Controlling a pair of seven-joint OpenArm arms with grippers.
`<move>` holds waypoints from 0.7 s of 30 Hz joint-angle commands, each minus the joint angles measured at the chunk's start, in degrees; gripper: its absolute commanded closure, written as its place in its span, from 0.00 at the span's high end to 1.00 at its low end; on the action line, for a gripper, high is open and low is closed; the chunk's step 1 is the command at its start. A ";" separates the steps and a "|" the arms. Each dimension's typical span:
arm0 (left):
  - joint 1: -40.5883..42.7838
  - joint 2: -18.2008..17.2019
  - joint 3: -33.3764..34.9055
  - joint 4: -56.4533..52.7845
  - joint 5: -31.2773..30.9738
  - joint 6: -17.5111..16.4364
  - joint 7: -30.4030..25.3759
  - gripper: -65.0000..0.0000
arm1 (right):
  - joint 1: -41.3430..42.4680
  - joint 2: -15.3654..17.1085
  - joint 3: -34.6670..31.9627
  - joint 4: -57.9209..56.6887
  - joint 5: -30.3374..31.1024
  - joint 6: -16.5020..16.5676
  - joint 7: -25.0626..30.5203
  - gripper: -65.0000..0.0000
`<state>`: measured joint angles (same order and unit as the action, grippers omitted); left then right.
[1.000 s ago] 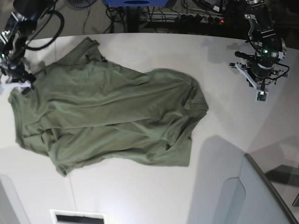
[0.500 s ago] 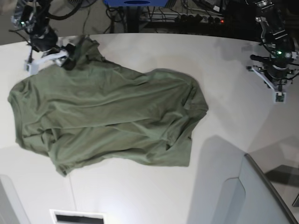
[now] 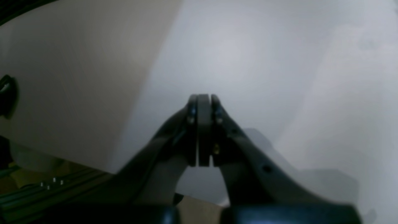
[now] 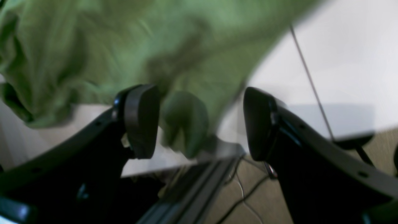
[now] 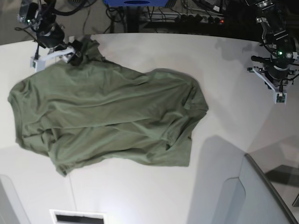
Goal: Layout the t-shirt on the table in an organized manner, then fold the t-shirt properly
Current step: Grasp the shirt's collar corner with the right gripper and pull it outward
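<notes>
The olive-green t-shirt (image 5: 107, 116) lies crumpled and partly spread on the white table (image 5: 224, 70), left of centre. My right gripper (image 5: 72, 53) is at the shirt's far-left corner, by a bunched sleeve (image 5: 88, 46). In the right wrist view the right gripper (image 4: 199, 124) is open, and a blurred fold of the t-shirt (image 4: 183, 121) lies between its fingers without being clamped. My left gripper (image 5: 275, 86) hovers over bare table at the far right, well away from the shirt. The left gripper (image 3: 204, 102) is shut with nothing in it.
A grey angled panel (image 5: 252, 196) rises at the front right. A white slotted plate (image 5: 77, 217) sits at the front edge. Cables and a blue object (image 5: 135, 2) lie beyond the table's curved far edge, close behind the right arm.
The right arm swung from the shirt's left edge up to its far-left sleeve corner, and its jaws opened wider. The left arm drifted slightly right, then held still, shut.
</notes>
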<state>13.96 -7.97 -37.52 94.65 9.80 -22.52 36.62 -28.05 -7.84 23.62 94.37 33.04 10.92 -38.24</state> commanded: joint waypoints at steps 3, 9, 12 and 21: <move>-0.46 -0.78 0.02 1.22 -0.18 0.41 -0.97 0.00 | -0.47 0.06 0.08 -1.22 0.94 0.38 0.66 0.60; -0.37 -0.78 0.11 1.04 -0.18 0.41 -0.97 0.00 | -0.30 0.06 -2.47 -5.80 1.20 0.64 1.01 0.58; -0.37 -0.78 0.11 0.95 -0.18 0.41 -0.97 0.00 | -0.30 0.06 -5.11 -5.88 1.20 0.73 0.74 0.39; -0.46 -1.22 -0.24 0.69 -0.18 0.41 -0.97 0.00 | -0.30 1.64 -6.43 5.63 0.94 -11.05 -4.62 0.01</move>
<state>13.80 -8.03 -37.41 94.48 9.76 -22.55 36.62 -28.75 -6.59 17.32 98.89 33.41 -0.51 -43.42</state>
